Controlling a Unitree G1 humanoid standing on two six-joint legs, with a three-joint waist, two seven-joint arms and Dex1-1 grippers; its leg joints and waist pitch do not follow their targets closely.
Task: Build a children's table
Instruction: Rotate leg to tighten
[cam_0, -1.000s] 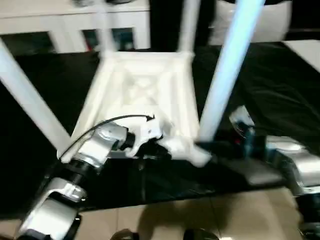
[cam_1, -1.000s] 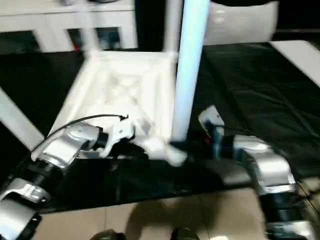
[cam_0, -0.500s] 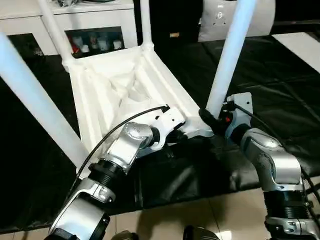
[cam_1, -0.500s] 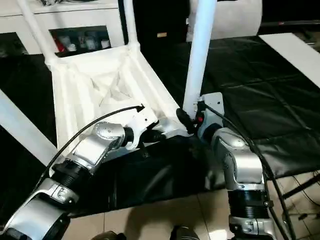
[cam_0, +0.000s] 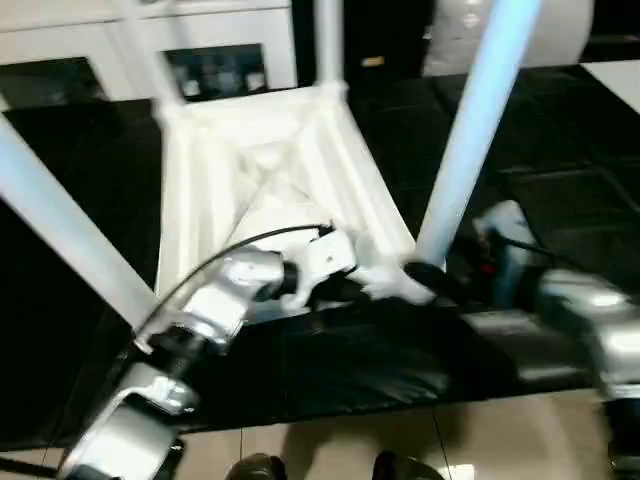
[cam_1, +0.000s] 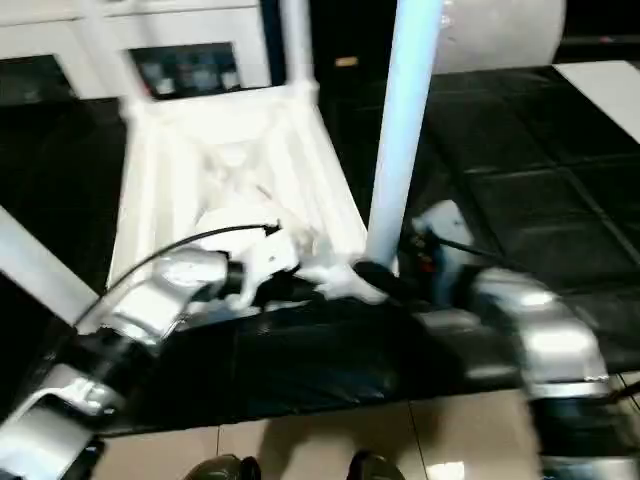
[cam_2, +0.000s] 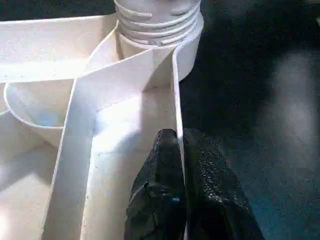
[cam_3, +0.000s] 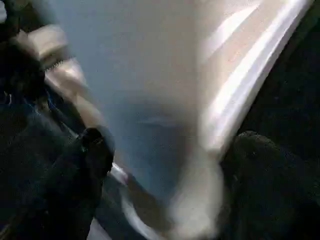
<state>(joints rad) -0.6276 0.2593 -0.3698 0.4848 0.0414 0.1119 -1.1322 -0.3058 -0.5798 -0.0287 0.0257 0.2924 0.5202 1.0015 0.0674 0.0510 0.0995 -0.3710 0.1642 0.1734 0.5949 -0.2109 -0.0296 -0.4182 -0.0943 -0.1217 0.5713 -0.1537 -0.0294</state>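
Observation:
The children's table (cam_0: 270, 170) lies upside down on the black worktable, ribbed underside up, with white legs standing from its corner sockets. My left gripper (cam_2: 179, 137) is shut on the thin rim wall of the top, one finger (cam_2: 160, 165) inside and the other outside, just short of the near right socket (cam_2: 155, 30). From that socket rises the near right leg (cam_0: 470, 130). My right gripper (cam_3: 170, 150) stands open around the base of this leg (cam_3: 150, 75), a finger (cam_3: 95, 150) on each side. Seen from the head, the left gripper (cam_0: 355, 288) and the right gripper (cam_0: 435, 280) meet at this corner.
The black-covered worktable (cam_0: 560, 150) extends right and left of the top. Another leg (cam_0: 60, 230) slants up at the near left and two more stand at the far corners. A white cabinet (cam_0: 230, 50) stands behind. The tiled floor (cam_0: 420, 440) shows past the front edge.
The whole picture has swung, so the camera moved. Both grippers stay at the same near right corner. My right forearm still lies beside the leg.

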